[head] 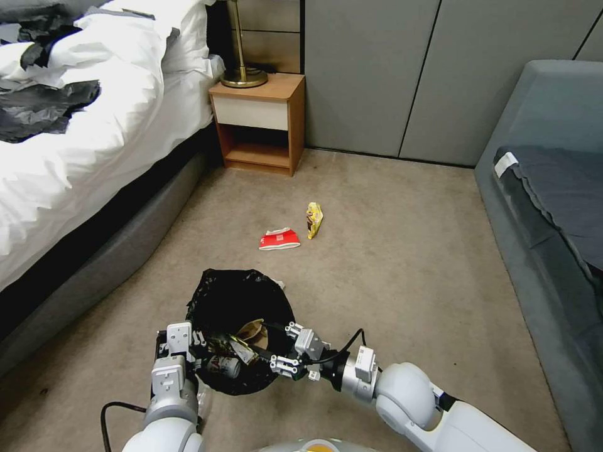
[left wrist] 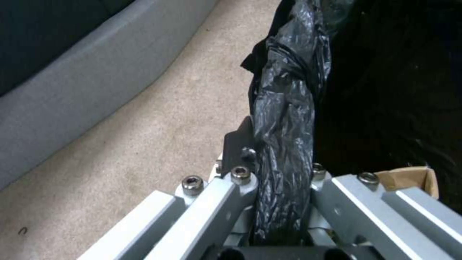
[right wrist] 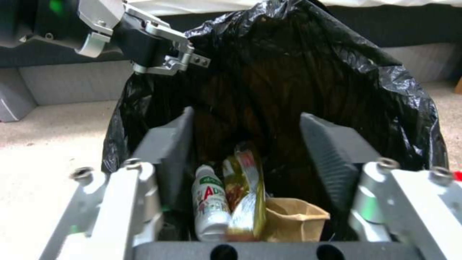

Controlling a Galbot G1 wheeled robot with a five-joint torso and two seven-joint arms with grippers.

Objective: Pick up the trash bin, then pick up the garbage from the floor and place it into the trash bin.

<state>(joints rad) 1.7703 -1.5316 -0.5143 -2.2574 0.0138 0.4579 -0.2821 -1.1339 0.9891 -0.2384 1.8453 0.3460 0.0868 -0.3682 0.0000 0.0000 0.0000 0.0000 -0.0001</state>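
Carpet point(head: 402, 251): we see a red packet point(head: 279, 239) and yellow wrapper point(head: 314, 219) lying far of the bin point(head: 239, 301).
Left end effector point(left wrist: 284, 173): clenched on the bin's near-left rim.
Right end effector point(right wrist: 250, 144): released over the bin.

I see even, soft room light on the carpet point(head: 389, 263), faint shadows, and both wrist views slightly blurred.

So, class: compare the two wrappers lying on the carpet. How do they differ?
The red-and-white packet is red and white; the yellow snack wrapper is yellow. The red-and-white packet lies crosswise and nearer the trash bin; the yellow snack wrapper points away, nearer the nightstand. Both lie loose on the carpet, outside the bin.
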